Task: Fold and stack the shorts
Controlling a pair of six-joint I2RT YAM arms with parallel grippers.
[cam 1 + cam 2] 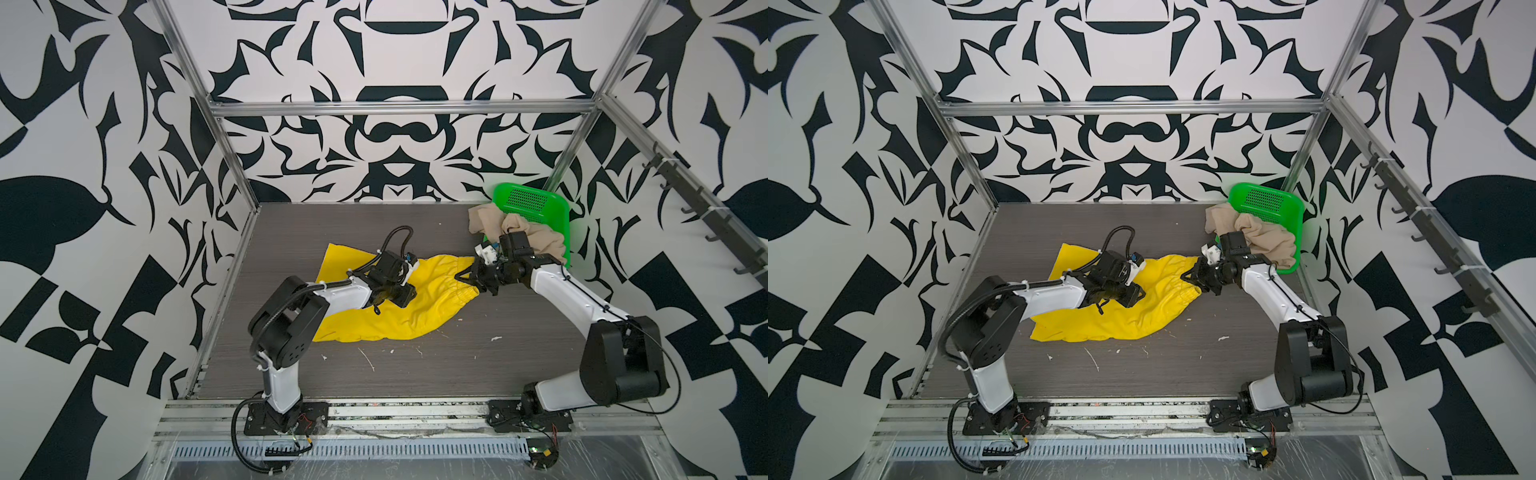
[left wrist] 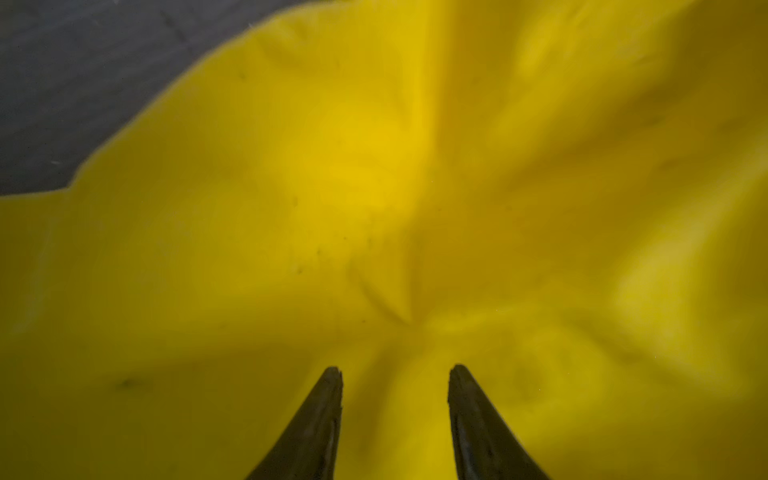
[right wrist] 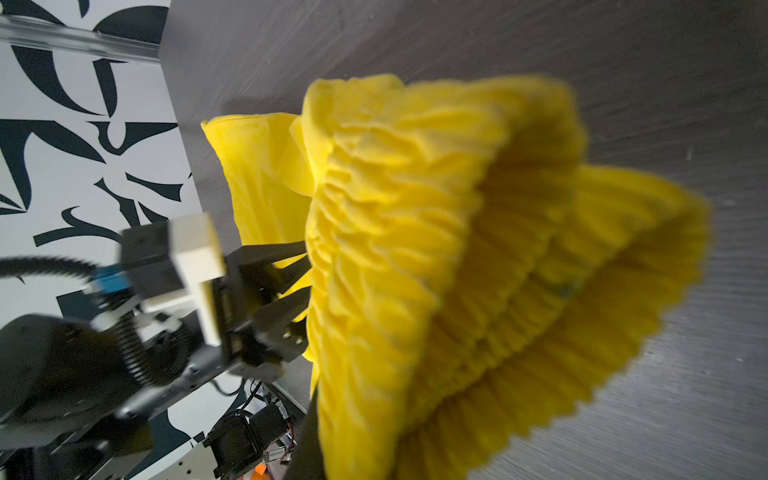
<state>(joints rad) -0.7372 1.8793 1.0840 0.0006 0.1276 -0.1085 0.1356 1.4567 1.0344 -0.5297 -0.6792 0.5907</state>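
Gathered waistband cloth of the yellow shorts (image 3: 415,249) fills the right wrist view, raised off the table (image 1: 457,374). In both top views this pair lies mid-frame, its long axis running left to right, legs at the left, waistband at the right. The right gripper (image 1: 463,275) pinches that waistband corner. The left gripper (image 2: 395,370), jaws spread, hovers over the middle, holding nothing. Any fold likely starts from the right-hand end. Two pairs in all: beige shorts (image 1: 536,241) slump over one green basket (image 1: 505,192), right of centre.
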